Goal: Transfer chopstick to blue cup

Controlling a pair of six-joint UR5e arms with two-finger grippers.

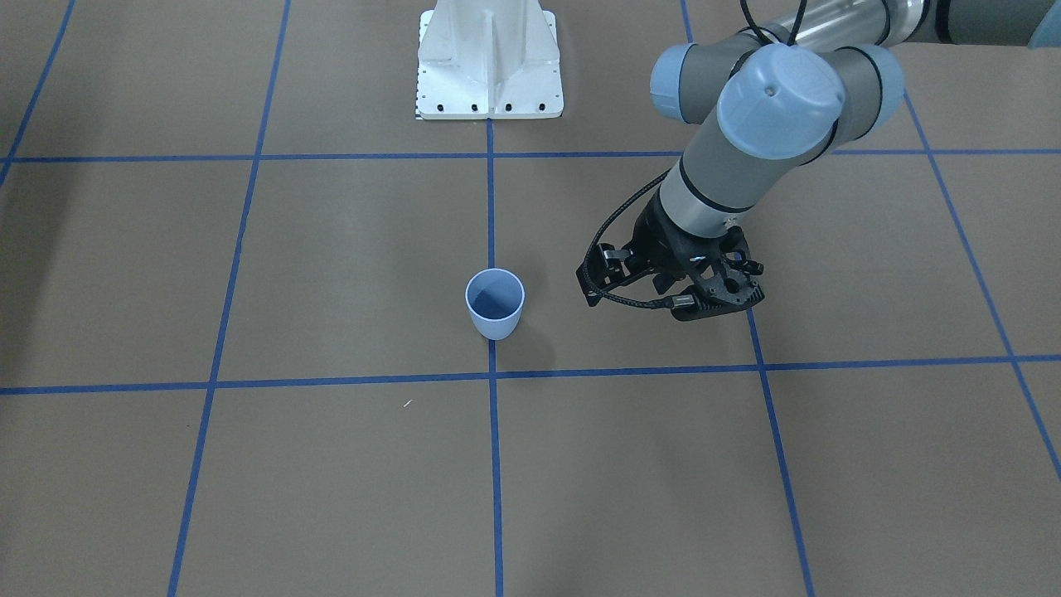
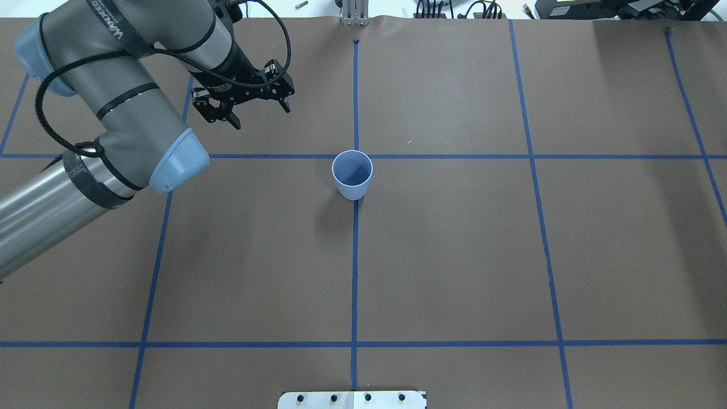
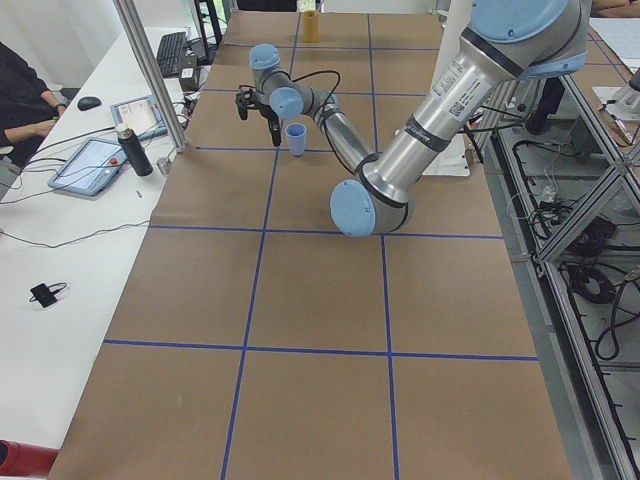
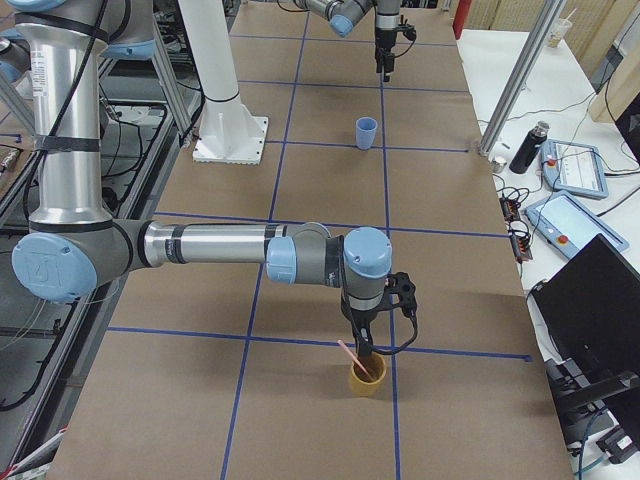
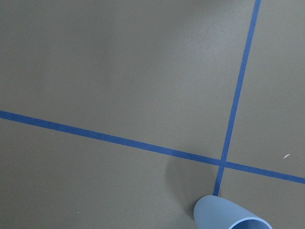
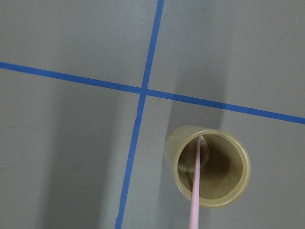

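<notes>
Chopstick (image 6: 195, 191) leans inside the tan cup (image 6: 214, 202) beneath the right gripper (image 4: 366, 348), whose jaws are open, while the left gripper (image 2: 258, 112), jaws spread, hovers near the upright blue cup (image 2: 352, 190).

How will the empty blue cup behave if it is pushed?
The blue cup looks like thin plastic and is empty, so it is probably light and slides easily. It narrows to a small base, so a push near the rim may tip it.
</notes>
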